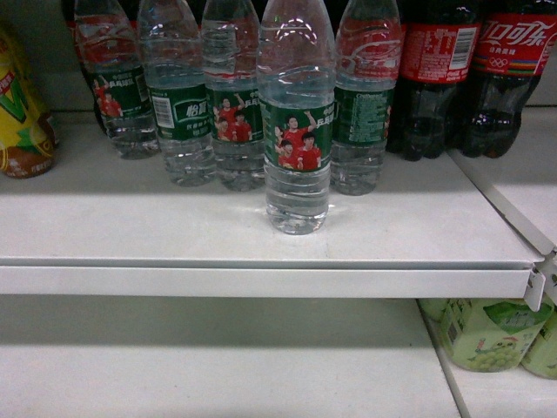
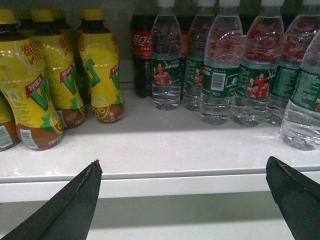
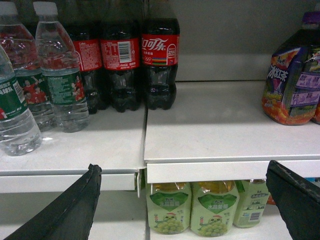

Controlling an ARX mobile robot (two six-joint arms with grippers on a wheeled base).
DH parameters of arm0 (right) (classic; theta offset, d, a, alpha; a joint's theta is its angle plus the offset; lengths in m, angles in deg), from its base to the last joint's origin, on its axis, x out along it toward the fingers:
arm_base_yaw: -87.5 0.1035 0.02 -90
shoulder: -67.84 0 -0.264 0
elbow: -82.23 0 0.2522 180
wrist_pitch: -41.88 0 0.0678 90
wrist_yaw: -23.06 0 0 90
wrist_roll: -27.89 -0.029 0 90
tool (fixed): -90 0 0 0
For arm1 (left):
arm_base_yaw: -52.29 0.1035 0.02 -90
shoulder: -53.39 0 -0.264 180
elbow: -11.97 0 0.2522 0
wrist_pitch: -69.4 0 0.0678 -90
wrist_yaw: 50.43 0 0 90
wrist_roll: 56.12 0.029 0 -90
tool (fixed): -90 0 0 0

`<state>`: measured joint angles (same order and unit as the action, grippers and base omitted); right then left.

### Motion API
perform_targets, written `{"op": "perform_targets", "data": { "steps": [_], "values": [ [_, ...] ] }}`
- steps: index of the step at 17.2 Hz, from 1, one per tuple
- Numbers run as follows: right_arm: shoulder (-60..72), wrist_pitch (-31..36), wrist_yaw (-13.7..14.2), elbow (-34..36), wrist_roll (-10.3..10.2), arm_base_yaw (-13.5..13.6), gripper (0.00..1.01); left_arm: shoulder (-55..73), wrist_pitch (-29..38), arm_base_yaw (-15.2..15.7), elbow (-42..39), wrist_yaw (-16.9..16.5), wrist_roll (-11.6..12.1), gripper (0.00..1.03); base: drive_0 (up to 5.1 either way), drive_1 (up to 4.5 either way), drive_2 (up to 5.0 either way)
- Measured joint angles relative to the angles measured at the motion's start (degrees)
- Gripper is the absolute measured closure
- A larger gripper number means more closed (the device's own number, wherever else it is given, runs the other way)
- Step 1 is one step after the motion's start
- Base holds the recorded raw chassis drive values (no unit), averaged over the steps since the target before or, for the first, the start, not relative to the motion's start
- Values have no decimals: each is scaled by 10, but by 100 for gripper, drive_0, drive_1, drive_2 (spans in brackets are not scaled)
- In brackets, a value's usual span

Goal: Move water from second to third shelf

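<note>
On my head view, the far left edge shows a yellow tea bottle (image 1: 22, 109) on the white shelf (image 1: 174, 226). Moving right, a row of water bottles stands along the upper part of the frame, and one water bottle (image 1: 297, 131) stands forward of the row, just right of centre, upright, its green label with people in red shirts facing me. It is near the front edge of the shelf and apart from the bottles behind it. To the upper right are dark cola bottles (image 1: 439, 70) with red labels. At the lower right, below the shelf, I see pale green drink bottles (image 1: 487, 335) on the next level down.

Neither gripper shows in the head view. In the left wrist view the left gripper (image 2: 192, 200) has its two dark fingers at the lower left and lower right corners, spread wide with nothing between them; yellow bottles fill the left of that frame and water bottles the right. In the right wrist view the right gripper (image 3: 192, 200) is likewise spread wide and holds nothing; water bottles sit at the upper left, cola beside them, and a purple-labelled bottle (image 3: 295, 80) at the far right.
</note>
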<state>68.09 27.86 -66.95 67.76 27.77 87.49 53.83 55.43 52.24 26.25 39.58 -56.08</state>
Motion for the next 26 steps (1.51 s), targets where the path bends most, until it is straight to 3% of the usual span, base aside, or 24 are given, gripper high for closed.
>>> {"op": "perform_targets", "data": {
  "steps": [23, 26],
  "values": [
    [0, 0, 0, 0, 0, 0, 3, 0, 0, 0, 0, 0, 0, 5, 0, 0, 0],
    [28, 7, 9, -2, -16, 0, 3, 0, 0, 0, 0, 0, 0, 5, 0, 0, 0]
  ]
}}
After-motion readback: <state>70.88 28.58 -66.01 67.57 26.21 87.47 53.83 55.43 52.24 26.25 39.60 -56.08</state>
